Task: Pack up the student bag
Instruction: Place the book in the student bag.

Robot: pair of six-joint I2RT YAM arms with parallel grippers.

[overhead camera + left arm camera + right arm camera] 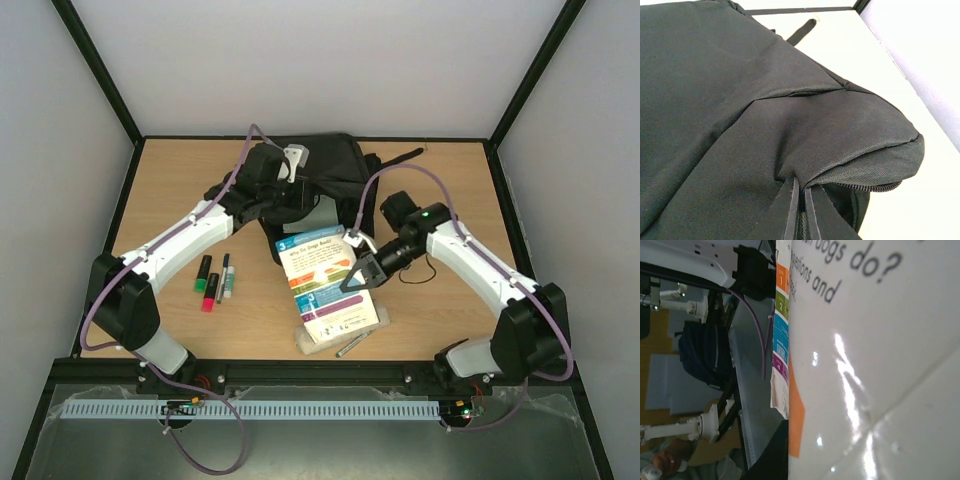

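1. The bag [330, 160] is laid flat at the far middle of the surface [180, 180]; its black cloth fills the left wrist view.
2. A fold of that cloth beside the zip is pinched in the left hand [801, 186], whose fingers are drawn narrow on it.
3. A book [318, 282] is gripped by its right edge in the right hand [357, 275], which is closed thin on it, and the book is held tilted above the surface.
4. The fold could be lost, since only a thin ridge of cloth is caught; the bag's mouth would then fall shut.
5. The book could be snagged on the zip edge, or twisted in its one-sided grip, if it is pushed in at an angle.
6. The bag is touched by the left hand at its near left part; it lies just far of the right hand, apart from it.
7. A beige thing [345, 330] and a pen [352, 344] are seen nearer, with markers [212, 280] to the left.
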